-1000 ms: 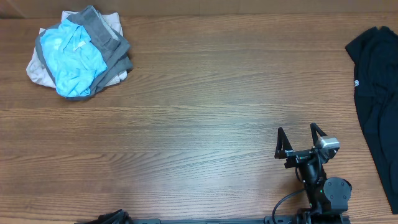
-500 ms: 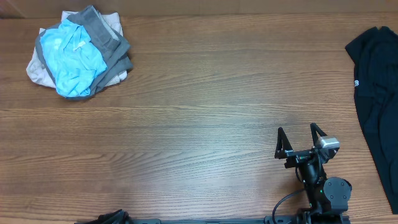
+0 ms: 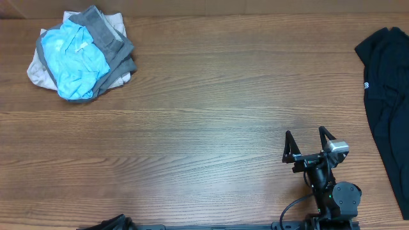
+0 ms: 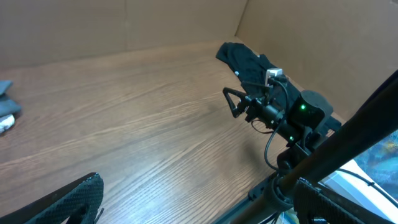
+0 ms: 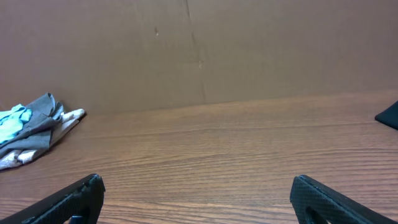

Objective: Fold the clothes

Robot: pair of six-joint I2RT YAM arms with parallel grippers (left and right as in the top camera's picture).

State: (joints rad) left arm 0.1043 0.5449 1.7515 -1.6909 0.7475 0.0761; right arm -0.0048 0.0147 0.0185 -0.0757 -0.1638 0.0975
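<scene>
Right fingers (image 5: pixel 68 202) spread wide, nothing between them. Left fingers (image 4: pixel 68 200) apart and empty too. Both sit at the near edge of the tabletop (image 3: pixel 204 128).

Light blue T-shirt (image 3: pixel 73 61) lies crumpled in a heap with a grey garment (image 3: pixel 110 39) and an off-white garment (image 3: pixel 37 73), far left corner. Black garment (image 3: pixel 383 96) is rumpled at the right edge.

Nothing folded yet; everything left to do. No change from the earlier frame.

— What lies far off on the table (image 4: pixel 124 112)?
— A black garment (image 4: pixel 245 59), by the cardboard wall (image 4: pixel 298 31). Nearer stands the right gripper (image 4: pixel 239 94), jaws apart, with a green light (image 4: pixel 303 107) on its arm.
— And at the left edge?
— A grey cloth (image 4: pixel 7 107).
</scene>
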